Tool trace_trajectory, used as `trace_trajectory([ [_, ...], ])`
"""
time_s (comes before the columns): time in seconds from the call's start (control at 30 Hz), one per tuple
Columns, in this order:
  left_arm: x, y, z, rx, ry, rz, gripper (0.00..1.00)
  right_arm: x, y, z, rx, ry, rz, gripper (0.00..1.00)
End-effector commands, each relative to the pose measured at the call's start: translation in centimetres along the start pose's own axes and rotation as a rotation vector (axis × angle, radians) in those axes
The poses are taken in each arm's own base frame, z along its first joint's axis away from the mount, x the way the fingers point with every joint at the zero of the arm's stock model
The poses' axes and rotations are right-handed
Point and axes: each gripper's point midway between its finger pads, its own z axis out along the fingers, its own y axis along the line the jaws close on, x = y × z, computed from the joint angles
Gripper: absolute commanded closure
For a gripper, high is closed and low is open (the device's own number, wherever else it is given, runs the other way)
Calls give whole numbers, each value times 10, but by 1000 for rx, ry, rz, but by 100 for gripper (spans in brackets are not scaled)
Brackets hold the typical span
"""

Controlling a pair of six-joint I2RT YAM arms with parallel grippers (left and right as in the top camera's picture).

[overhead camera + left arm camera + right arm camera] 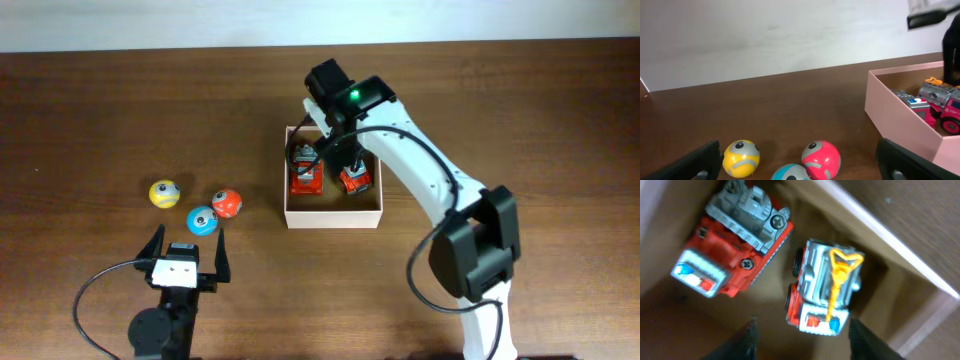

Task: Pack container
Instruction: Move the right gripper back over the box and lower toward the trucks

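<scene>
1. White-walled cardboard, tan inside: the container [333, 221] sits flat on the dark wooden worktop [100, 120], a little right of centre. Its open side faces up, so things can be lowered straight in.
2. Two toy trucks lie inside it, side by side and not touching. The grey-topped red truck [305, 172] is towards the left wall and the ladder truck [354, 180], red and silver with a yellow ladder, towards the right wall. I judge they lie lengthwise but at an angle to each other so that both fit the shallow box.
3. My right tool [335, 148] hangs directly over the box. The right wrist view shows its fingers half open and closing, holding nothing, with the ladder truck lying below the gap.
4. Three small face-painted balls cluster on the worktop well to the left of the container: the yellow ball [164, 193], the blue ball [202, 220] and the red ball [227, 203].
5. My left tool [186, 250] sits near the front edge, just beside the blue ball, jaws released and empty, facing the cluster. I judge it is placed to fetch a ball, since a strip of bare floor shows in front of the trucks.
</scene>
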Motion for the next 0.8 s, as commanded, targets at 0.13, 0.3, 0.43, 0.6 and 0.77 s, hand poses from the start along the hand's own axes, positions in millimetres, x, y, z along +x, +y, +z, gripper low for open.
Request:
trace_trajectory([
  [0.13, 2, 1, 0, -8, 1, 16, 1, -8, 16, 14, -93, -22, -113, 60],
  [0.3, 2, 1, 0, -8, 1, 16, 1, -16, 24, 13, -135, -64, -184, 69],
  [0.43, 2, 1, 0, -9, 1, 16, 1, -17, 26, 14, -145, -67, -190, 76],
  [0.6, 2, 1, 0, -9, 1, 16, 1, -20, 27, 19, -149, -76, -191, 82],
  [0.77, 2, 1, 0, -9, 1, 16, 1, -26, 26, 19, -145, -98, -192, 86],
])
